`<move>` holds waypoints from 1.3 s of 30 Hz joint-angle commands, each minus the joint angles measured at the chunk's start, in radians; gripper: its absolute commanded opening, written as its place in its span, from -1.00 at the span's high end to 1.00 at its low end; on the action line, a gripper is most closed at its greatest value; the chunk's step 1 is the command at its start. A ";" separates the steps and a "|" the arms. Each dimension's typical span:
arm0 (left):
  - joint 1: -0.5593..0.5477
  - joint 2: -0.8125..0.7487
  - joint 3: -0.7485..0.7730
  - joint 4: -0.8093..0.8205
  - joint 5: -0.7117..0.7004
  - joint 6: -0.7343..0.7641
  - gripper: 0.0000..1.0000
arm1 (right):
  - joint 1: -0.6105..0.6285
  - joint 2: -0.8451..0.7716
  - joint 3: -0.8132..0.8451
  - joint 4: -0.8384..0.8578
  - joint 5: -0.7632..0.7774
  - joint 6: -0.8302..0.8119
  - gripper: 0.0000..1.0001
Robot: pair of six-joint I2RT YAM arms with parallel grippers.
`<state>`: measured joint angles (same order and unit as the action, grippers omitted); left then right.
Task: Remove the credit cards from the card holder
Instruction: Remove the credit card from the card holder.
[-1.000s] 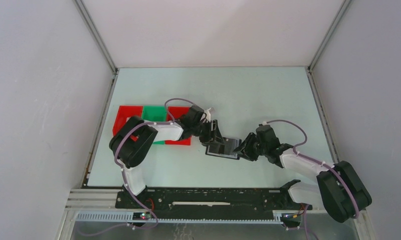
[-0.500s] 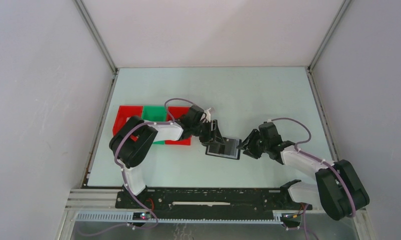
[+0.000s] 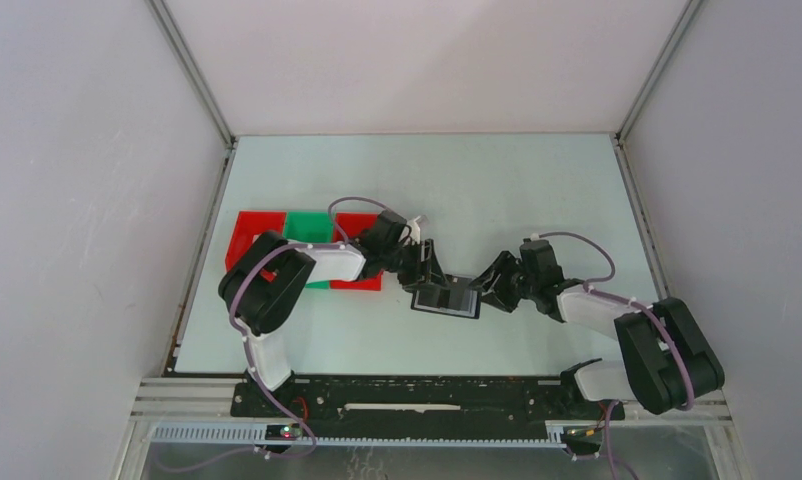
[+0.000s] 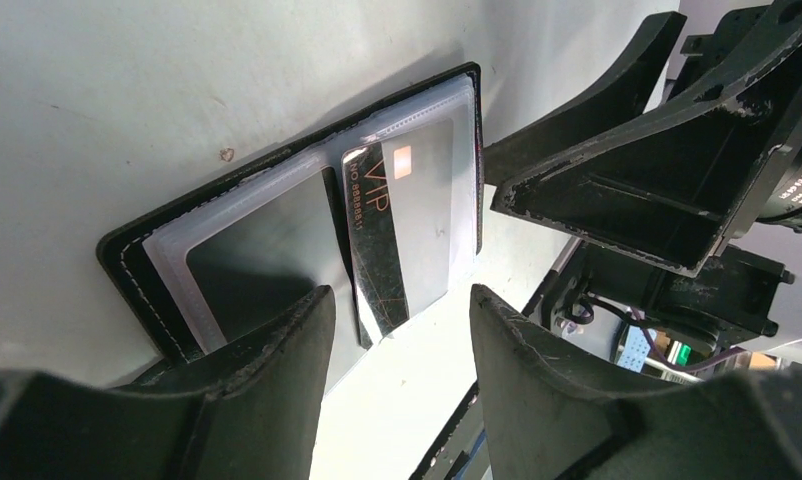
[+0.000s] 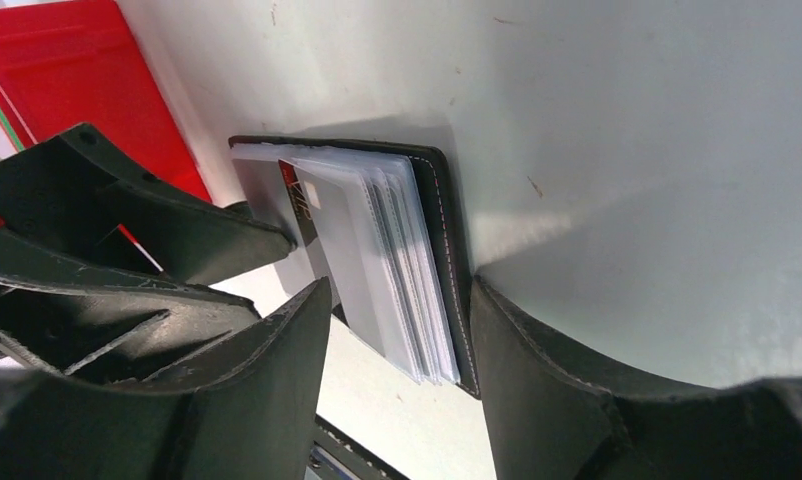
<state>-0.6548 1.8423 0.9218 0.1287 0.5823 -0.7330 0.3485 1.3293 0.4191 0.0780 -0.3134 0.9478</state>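
The black card holder (image 3: pixel 447 297) lies open on the table between my two grippers. Its clear sleeves (image 4: pixel 267 230) show a grey credit card (image 4: pixel 422 220) with a dark "VIP" strip, lying within the holder's edges. My left gripper (image 4: pixel 402 295) is open; its left finger (image 4: pixel 257 380) hangs over the holder's left panel, and the card's end shows in the gap. My right gripper (image 5: pixel 399 290) is open at the holder's other side, its jaws standing either side of the fanned sleeve stack (image 5: pixel 397 260) and black cover (image 5: pixel 442 220). Neither gripper holds anything.
Red tray (image 3: pixel 255 235), green tray (image 3: pixel 309 228) and a second red tray (image 3: pixel 362 283) sit in a row left of the holder, partly under my left arm. Both grippers are close together over the holder. White walls enclose the table.
My right gripper's jaws have widened, and its forearm has swung toward the back of the table. The left arm and the holder have stayed put.
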 commanded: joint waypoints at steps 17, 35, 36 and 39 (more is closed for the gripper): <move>0.020 0.064 -0.061 -0.043 -0.061 0.043 -0.18 | -0.048 0.090 -0.231 0.589 -0.248 0.210 -0.12; 0.020 0.082 -0.058 -0.041 -0.052 0.049 -0.18 | -0.018 0.122 -0.209 0.628 -0.237 0.177 0.12; 0.021 0.082 -0.058 -0.041 -0.052 0.049 -0.18 | -0.015 0.126 -0.209 0.626 -0.235 0.173 0.13; 0.020 0.081 -0.058 -0.041 -0.050 0.049 -0.18 | -0.012 0.150 -0.212 0.640 -0.235 0.173 0.23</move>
<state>-0.6399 1.8664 0.9112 0.1932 0.6178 -0.7334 0.3252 1.4536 0.1844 0.6842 -0.5510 1.1351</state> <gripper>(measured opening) 0.589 0.422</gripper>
